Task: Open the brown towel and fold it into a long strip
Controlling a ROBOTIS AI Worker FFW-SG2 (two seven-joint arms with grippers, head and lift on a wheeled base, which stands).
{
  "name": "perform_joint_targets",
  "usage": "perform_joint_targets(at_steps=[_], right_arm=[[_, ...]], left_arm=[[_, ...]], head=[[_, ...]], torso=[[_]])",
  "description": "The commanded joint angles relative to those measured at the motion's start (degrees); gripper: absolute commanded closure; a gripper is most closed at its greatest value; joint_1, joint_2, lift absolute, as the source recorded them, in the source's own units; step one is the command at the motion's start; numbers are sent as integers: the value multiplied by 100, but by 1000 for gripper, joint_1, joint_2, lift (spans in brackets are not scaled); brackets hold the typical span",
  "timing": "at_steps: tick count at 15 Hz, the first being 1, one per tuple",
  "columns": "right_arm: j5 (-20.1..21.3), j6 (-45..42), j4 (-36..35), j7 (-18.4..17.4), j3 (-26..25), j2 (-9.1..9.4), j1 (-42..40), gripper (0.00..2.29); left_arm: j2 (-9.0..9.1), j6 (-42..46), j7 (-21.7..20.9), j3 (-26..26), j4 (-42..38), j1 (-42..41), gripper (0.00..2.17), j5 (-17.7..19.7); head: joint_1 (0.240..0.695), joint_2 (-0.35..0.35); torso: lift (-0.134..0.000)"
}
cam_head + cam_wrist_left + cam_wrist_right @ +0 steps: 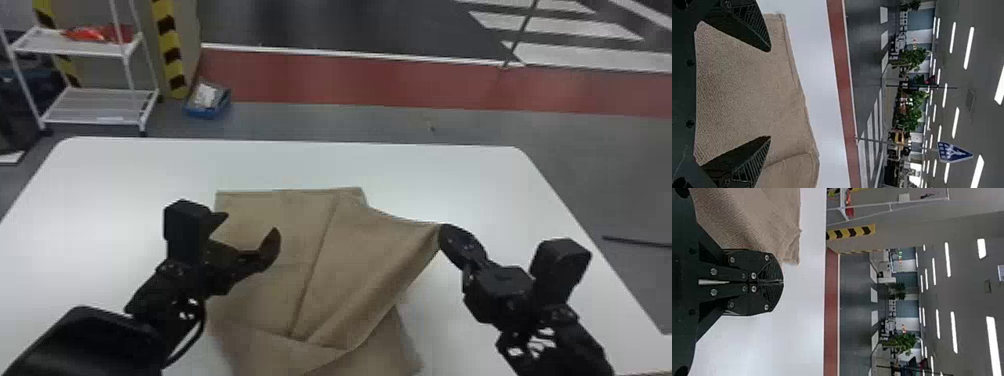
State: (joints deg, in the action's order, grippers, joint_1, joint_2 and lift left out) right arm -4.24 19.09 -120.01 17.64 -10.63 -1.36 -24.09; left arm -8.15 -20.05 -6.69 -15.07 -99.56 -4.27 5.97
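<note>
The brown towel (pixel 280 260) lies partly folded on the white table, its right side pulled out to a raised corner. My right gripper (pixel 442 235) is shut on that corner, right of the towel's main part. Seen from the right wrist, the right gripper (pixel 781 282) has its fingers together with the towel (pixel 750 219) beside them. Over the towel's left part, my left gripper (pixel 250 227) stands open, nothing between its fingers. In the left wrist view the left gripper (pixel 770 94) has its fingers wide apart, with the towel (pixel 750 86) behind them.
The white table (pixel 150 165) extends around the towel on the left, back and right. Beyond its back edge stand a white shelf rack (pixel 95 120) and a blue box (pixel 207 112) on the floor.
</note>
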Motion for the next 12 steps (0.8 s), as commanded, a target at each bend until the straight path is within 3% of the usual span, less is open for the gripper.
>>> perform_joint_targets(at_steps=[1,4,9,12], right_arm=[[-208,232,-22,11,-659,4,176,1484],[-613,707,-5,108,-1530,-31,422,1484],[-841,636,558,143,-2426,-40,713,1484],[-911,918,892,152,-3015,-233,1108,1484]], left_arm=[[-12,5,1,-4,59,49,83,0],[-12,5,19,31,191,120,83,-17],[6,304,19,-13,587,330,83,-17],[-12,304,19,13,657,366,83,-26]], head=[[695,-176],[695,-256],[695,-350],[695,-350]], torso=[[-123],[-123],[-123],[-123]])
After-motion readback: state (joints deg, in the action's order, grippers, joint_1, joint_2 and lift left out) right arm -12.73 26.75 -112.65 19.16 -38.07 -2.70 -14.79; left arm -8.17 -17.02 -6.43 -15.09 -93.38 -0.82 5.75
